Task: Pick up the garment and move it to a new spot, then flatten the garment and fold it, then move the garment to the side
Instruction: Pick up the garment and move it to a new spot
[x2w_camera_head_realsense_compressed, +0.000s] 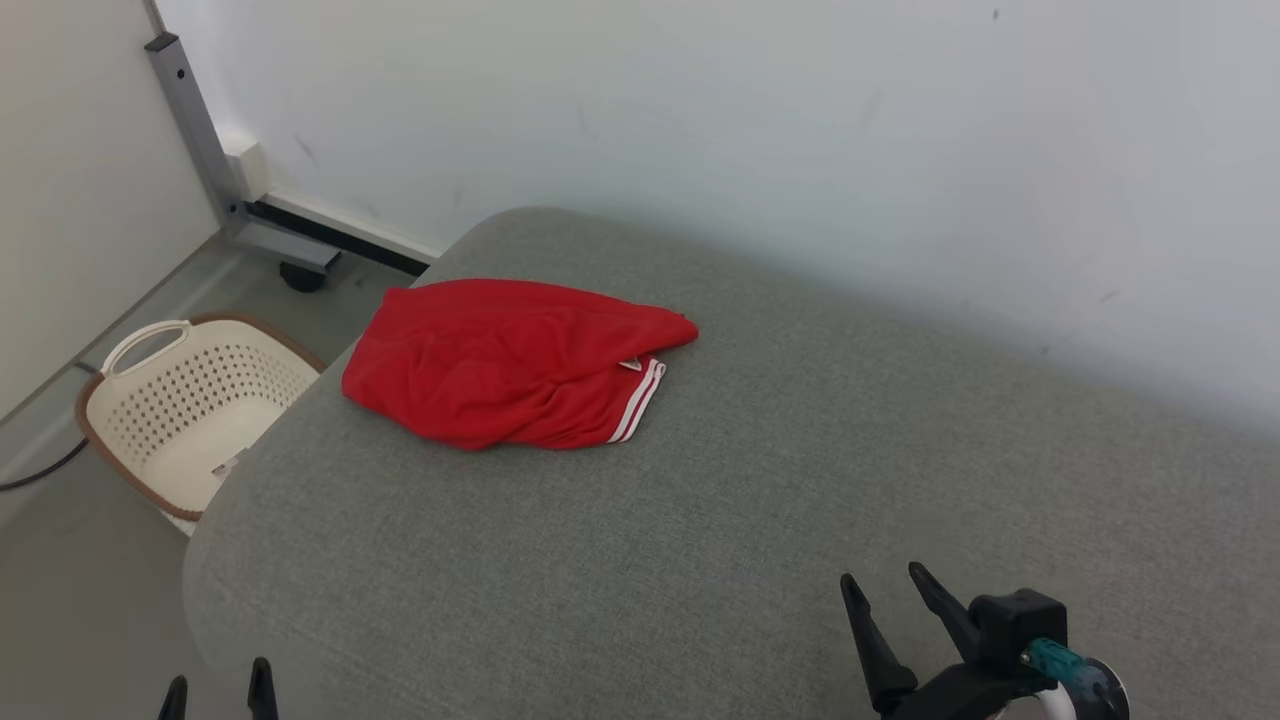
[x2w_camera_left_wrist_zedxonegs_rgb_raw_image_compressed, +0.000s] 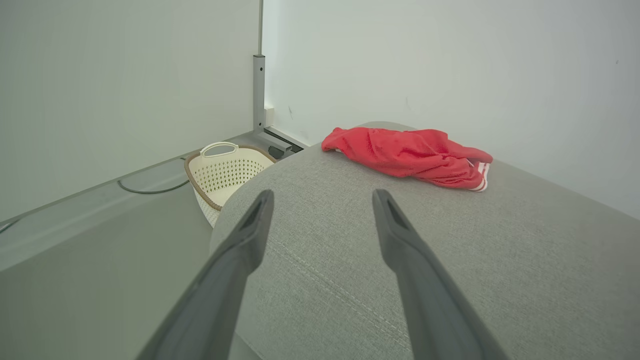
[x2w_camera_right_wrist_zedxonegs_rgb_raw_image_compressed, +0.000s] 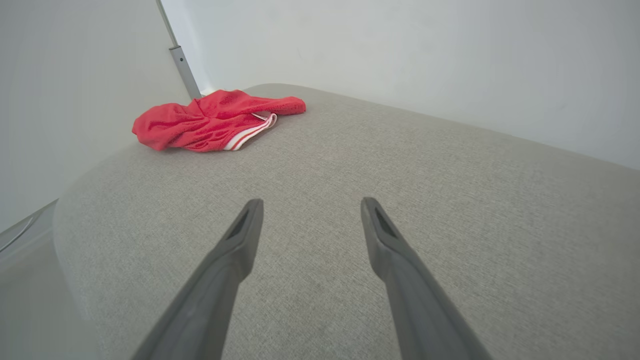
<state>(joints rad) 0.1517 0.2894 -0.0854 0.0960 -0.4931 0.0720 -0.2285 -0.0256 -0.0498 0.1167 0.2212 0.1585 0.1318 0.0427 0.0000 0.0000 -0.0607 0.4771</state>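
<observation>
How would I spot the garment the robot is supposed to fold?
Start at the big grey cushioned surface against the white wall. Near its far left corner, by the cream basket on the floor, lies a crumpled garment. It is bright red with white-striped trim.

I read this as a test room. Bare white panels (x2w_camera_head_realsense_compressed: 700, 120) on a metal frame (x2w_camera_head_realsense_compressed: 200, 140), a padded bench (x2w_camera_head_realsense_compressed: 700, 520), a laundry basket (x2w_camera_head_realsense_compressed: 190, 395).
</observation>
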